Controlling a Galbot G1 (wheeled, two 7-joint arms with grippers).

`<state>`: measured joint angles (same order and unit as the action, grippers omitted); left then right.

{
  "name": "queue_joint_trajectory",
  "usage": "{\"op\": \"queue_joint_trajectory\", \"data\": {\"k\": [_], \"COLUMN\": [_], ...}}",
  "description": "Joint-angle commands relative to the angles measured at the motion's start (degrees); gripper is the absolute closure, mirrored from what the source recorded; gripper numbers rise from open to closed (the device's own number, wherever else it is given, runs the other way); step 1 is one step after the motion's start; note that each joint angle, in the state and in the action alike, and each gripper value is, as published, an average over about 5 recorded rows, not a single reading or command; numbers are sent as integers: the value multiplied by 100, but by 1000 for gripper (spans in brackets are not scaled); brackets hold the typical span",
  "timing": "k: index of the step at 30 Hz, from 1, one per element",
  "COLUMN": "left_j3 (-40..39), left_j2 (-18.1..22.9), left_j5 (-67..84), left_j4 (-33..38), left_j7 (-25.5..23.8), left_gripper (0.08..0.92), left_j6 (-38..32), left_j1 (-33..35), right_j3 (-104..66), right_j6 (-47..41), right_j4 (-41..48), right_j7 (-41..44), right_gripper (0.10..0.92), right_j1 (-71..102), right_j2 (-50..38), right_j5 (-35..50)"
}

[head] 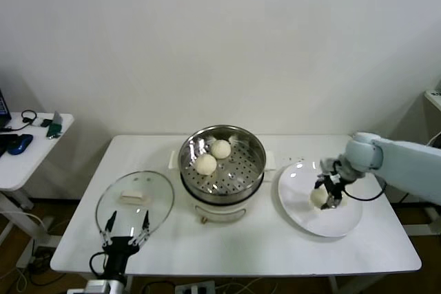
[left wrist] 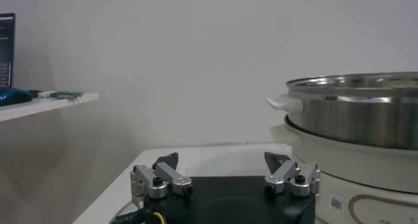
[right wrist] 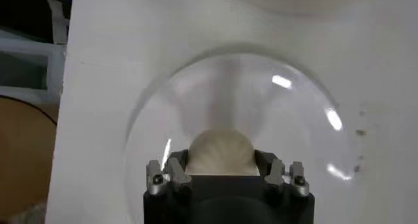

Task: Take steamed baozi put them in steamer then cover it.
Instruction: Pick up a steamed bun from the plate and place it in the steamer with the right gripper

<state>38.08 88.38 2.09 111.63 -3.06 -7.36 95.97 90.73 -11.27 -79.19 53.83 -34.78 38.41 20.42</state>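
Observation:
Two cream-white baozi [head: 206, 164] [head: 220, 149] lie in the shiny steamer [head: 256, 163] at the table's middle. A third baozi [head: 318, 198] is being lifted off the white plate [head: 344, 219] to the right. My right gripper [head: 324, 199] holds it, and in the right wrist view its fingers [right wrist: 175, 168] press both sides of this baozi [right wrist: 221, 150]. The clear glass cover [head: 157, 201] lies flat on the table left of the steamer. My left gripper [head: 126, 228] waits open at the front edge just before the cover, with nothing between its fingers [left wrist: 167, 170].
The steamer [left wrist: 359, 111] stands on a cream pot base [left wrist: 366, 166] close beside my left gripper. A small white side table [head: 34, 149] with dark gadgets stands off to the left. The white wall is just behind the table.

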Motion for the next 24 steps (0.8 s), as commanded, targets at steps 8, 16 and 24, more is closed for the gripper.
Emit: {"op": "queue_joint_trajectory", "data": {"k": [8,16,24], "left_j3": [19,55,140], "left_j2": [52,57,34], "left_j5": [-64,-39,54], "left_j4": [84,117,125], "left_j7": [-1,0,4], "left_gripper": [177,177,177], "left_j6": [35,34,23], "left_j1": [-3,8,28], "right_j3": [215,-69,-50], "right_j6": [2274,2370,2424], "right_j4": [-1681,-2278,-1487], "right_j7": [543,-59,-299], "right_gripper": [338,338,338], "right_j1": [-3416,-2160,-964], "right_j2": [1656,2490,3228], "right_j5": [63,-1402,-2619]}}
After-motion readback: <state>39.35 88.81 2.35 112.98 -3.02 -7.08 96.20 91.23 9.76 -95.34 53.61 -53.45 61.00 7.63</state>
